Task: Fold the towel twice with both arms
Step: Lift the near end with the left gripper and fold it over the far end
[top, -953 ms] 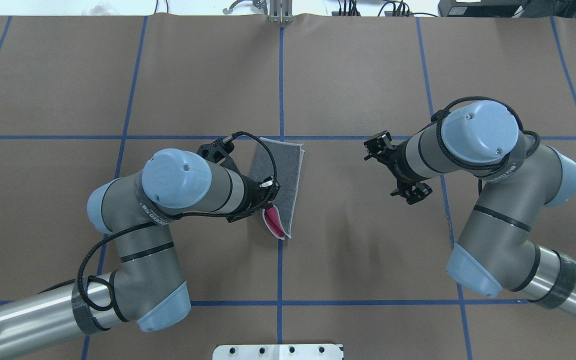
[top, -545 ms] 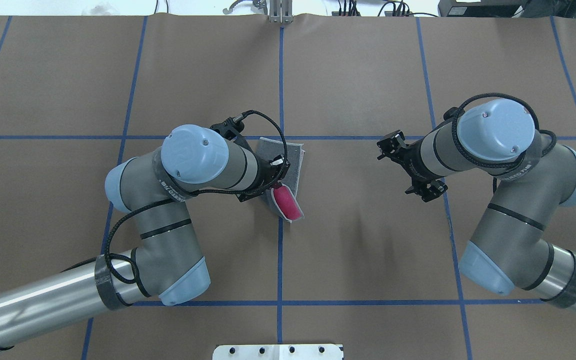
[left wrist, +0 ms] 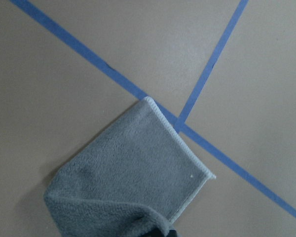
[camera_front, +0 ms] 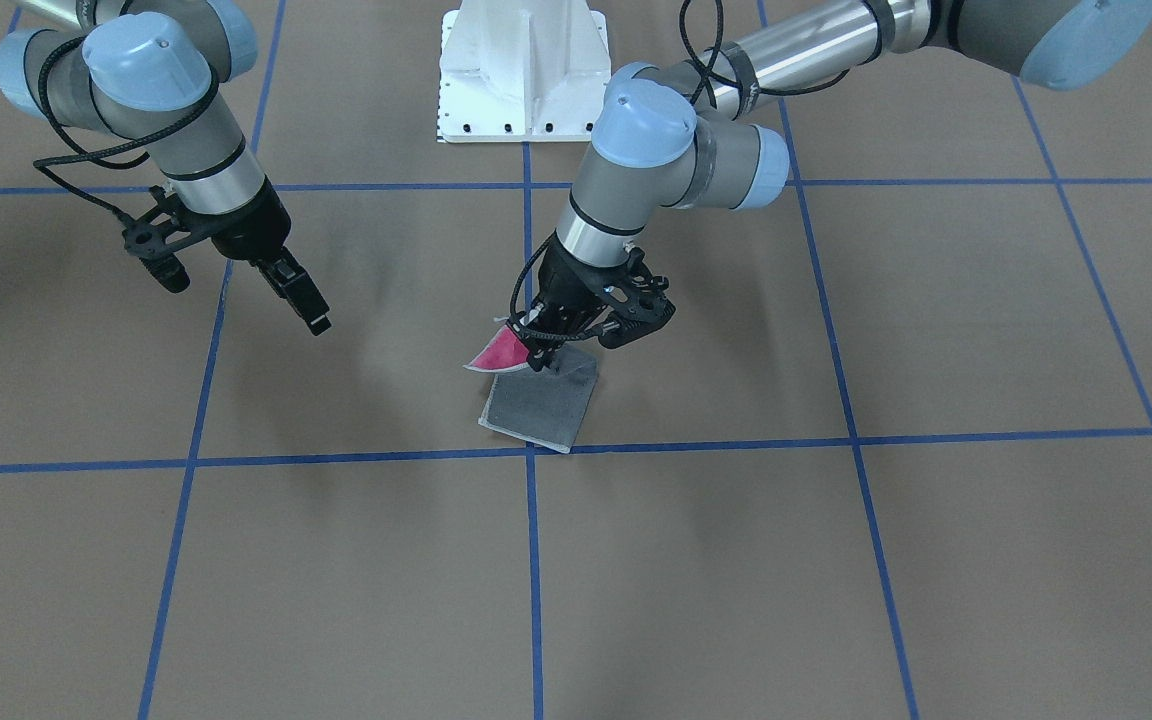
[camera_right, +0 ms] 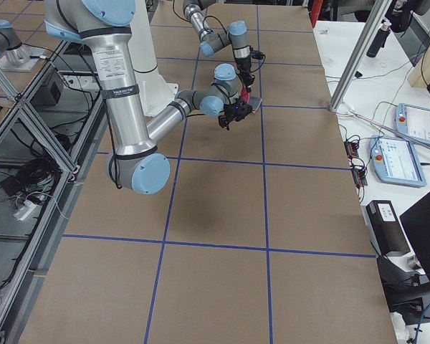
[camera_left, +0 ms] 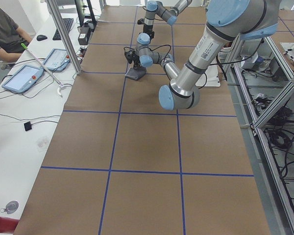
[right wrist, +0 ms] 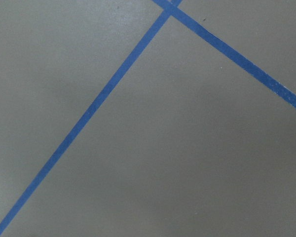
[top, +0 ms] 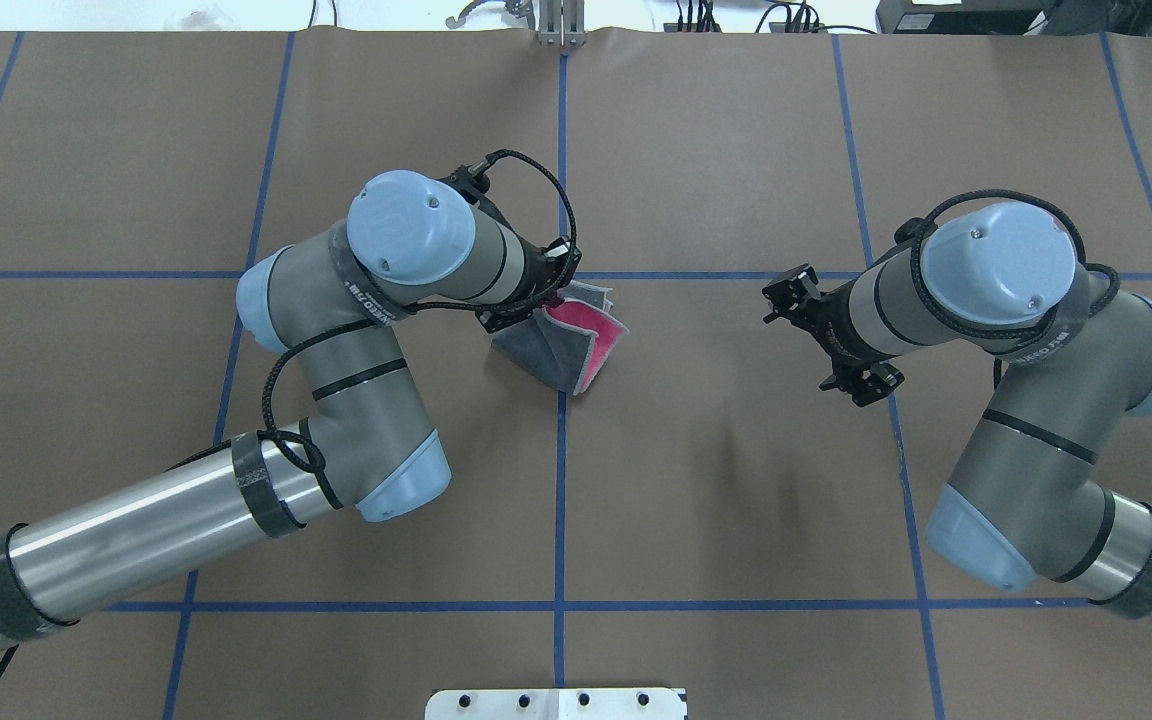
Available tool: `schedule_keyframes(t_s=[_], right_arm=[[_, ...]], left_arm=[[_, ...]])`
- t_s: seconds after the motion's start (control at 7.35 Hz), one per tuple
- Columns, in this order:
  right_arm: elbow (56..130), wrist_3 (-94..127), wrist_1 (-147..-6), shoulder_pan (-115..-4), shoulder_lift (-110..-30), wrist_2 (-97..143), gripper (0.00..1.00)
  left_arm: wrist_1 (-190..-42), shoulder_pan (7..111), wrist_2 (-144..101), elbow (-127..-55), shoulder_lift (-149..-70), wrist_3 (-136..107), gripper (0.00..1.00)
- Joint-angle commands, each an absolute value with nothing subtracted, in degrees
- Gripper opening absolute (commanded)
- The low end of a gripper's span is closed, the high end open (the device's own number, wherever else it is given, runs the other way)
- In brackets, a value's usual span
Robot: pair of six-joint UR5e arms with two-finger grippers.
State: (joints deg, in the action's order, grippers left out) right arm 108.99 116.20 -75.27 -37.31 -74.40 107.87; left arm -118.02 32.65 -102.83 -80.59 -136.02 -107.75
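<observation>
The towel lies near the table's middle, by a crossing of blue tape lines. Its dark grey face is up on the flat part, and one end is lifted and curled so the pink face shows. My left gripper is shut on that lifted end, and in the overhead view the wrist covers its fingers. In the left wrist view the grey cloth hangs just below the camera. My right gripper hovers open and holds nothing, well off to the towel's side.
The white bolted pedestal stands at the robot's edge of the table. Blue tape lines grid the brown table cover. A side bench holds tablets, and a seated person is beside it.
My left arm swung away from the robot, carrying the towel's near end up and over, so more pink shows. My right arm drew back slightly toward its own side.
</observation>
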Motion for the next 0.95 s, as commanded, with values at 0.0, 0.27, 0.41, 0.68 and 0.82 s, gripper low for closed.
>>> schedule_keyframes(t_s=[0.0,0.27,0.41,0.68,0.82], right_arm=[[109.0,116.2,-75.2,-37.3,-74.6,107.7,1.0],[109.0,116.2,-75.2,-37.3,-74.8,107.5,1.0],[109.1,116.2,-75.2,-37.3,-74.8,107.5,1.0],[108.9,116.2,-75.2,-37.2,-74.8,107.3,1.0],[108.9,116.2,-75.2,-37.2,-74.8,107.3,1.0]], left_arm=[[-119.2,33.4,-102.8,-75.6,-139.0,-107.8,0.0],[-124.2,34.0,-102.7,-69.0,-141.4,-107.9,0.0],[-124.5,34.8,-102.7,-68.5,-141.4,-107.9,0.0],[-124.5,36.9,-102.8,-67.4,-141.4,-107.5,0.99],[-124.5,37.9,-102.9,-67.4,-142.1,-107.6,1.0]])
